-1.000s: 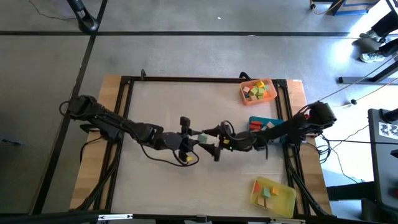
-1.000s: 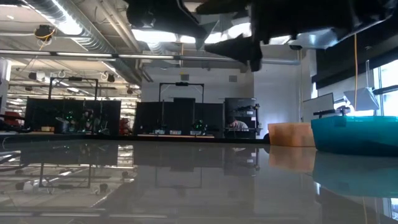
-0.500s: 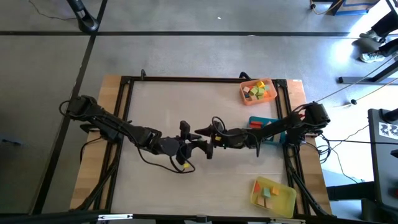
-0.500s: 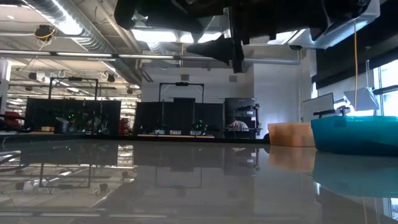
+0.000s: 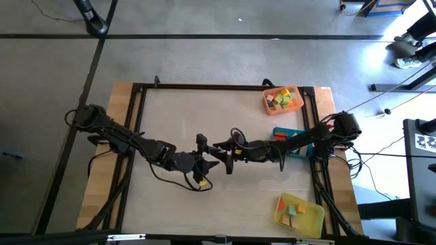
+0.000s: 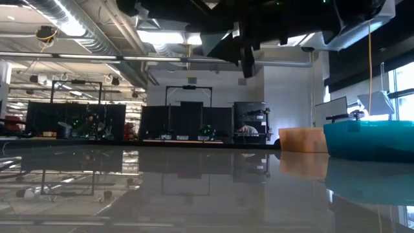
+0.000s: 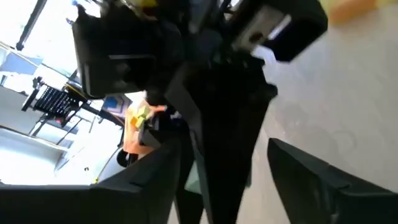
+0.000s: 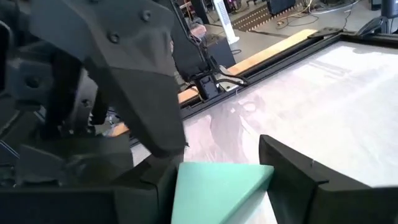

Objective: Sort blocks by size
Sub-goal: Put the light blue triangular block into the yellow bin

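Observation:
Both arms meet above the middle of the table. A teal block (image 8: pixel 217 190) sits between the fingers of my right gripper (image 8: pixel 221 186), which is shut on it; in the high view this gripper (image 5: pixel 223 158) points toward the table's left. My left gripper (image 5: pixel 206 160) faces it fingertip to fingertip and stands open, its fingers (image 7: pixel 317 180) spread on either side of the right gripper's dark fingers (image 7: pixel 224 124). In the high view the block is hidden between the two grippers. The low view shows both grippers (image 6: pixel 242 48) well above the tabletop. My right gripper pinches the teal block between its two fingers, one on each of two opposite sides (image 8: pixel 264 180). The fingers come at it about level, from the table's right. The block is lifted clear of the table, its flat top face up.
An orange tray (image 5: pixel 267 102) with several blocks stands at the far right. A blue tray (image 5: pixel 289 131) lies under the right arm. A yellow tray (image 5: pixel 315 219) with blocks sits at the near right. The table's left half and near middle are bare.
My right gripper has moved toward the table's left, up to the left gripper, which held the teal block a second ago. The right fingers, wide apart then, have closed in around the block. The left arm has drifted slightly toward the near edge.

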Motion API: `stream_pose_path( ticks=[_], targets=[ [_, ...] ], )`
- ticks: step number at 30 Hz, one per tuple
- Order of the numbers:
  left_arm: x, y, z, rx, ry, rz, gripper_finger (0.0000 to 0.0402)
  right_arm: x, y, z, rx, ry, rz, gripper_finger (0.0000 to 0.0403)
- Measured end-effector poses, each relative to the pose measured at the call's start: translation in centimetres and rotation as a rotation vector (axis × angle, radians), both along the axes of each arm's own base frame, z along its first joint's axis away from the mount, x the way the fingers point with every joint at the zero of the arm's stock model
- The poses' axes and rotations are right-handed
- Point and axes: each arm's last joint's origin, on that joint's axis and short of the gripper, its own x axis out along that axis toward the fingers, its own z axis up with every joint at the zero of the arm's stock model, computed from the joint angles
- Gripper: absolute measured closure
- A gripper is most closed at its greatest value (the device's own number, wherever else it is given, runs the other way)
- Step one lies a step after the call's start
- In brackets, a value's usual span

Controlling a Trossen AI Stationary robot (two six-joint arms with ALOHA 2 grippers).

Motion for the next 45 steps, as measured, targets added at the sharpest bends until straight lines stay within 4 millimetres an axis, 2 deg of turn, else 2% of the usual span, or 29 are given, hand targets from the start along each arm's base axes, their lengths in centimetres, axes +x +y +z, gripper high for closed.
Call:
stream_pose_path(
  ticks=[3, 6, 11, 17, 22, 28, 34, 37, 41, 45],
  targets=[
    [-0.6, -0.5, 0.2, 0.019, 0.011, -0.001, 0.0160, -0.2, -0.1, 0.4, -0.019, 0.008, -0.001, 0.0221],
    [-2.0, -1.5, 1.3, 0.036, -0.012, 0.009, 0.0154, -0.8, -0.2, 1.3, -0.046, 0.028, 0.003, 0.0221],
    [-4.8, -2.4, 2.6, -0.017, -0.011, 0.035, 0.0158, -3.1, 0.5, 3.3, -0.088, 0.129, 0.048, 0.0215],
    [-7.5, -2.1, 3.1, -0.158, 0.028, 0.096, 0.0163, -8.2, 2.6, 5.4, -0.056, 0.320, 0.159, 0.0220],
    [-8.2, -1.8, 2.5, -0.213, 0.066, 0.160, 0.0163, -13.5, 4.8, 6.0, 0.134, 0.522, 0.242, 0.0214],
    [-8.2, -1.8, 2.5, -0.253, 0.055, 0.183, 0.0163, -18.5, 9.1, 5.6, 0.373, 0.716, 0.344, 0.0218],
    [-8.1, -1.7, 2.5, -0.288, 0.041, 0.201, 0.0163, -21.7, 12.1, 3.5, 0.521, 0.903, 0.245, 0.0209],
    [-8.1, -1.7, 2.5, -0.294, 0.038, 0.204, 0.0163, -22.5, 13.2, 2.2, 0.549, 1.004, 0.202, 0.0210],
    [-8.1, -1.8, 2.5, -0.301, 0.034, 0.206, 0.0163, -22.9, 14.1, 1.5, 0.568, 1.018, 0.191, 0.0207],
    [-8.0, -1.9, 2.7, -0.322, 0.010, 0.204, 0.0163, -23.0, 14.3, 1.4, 0.599, 1.040, 0.177, 0.0175]
  ],
)
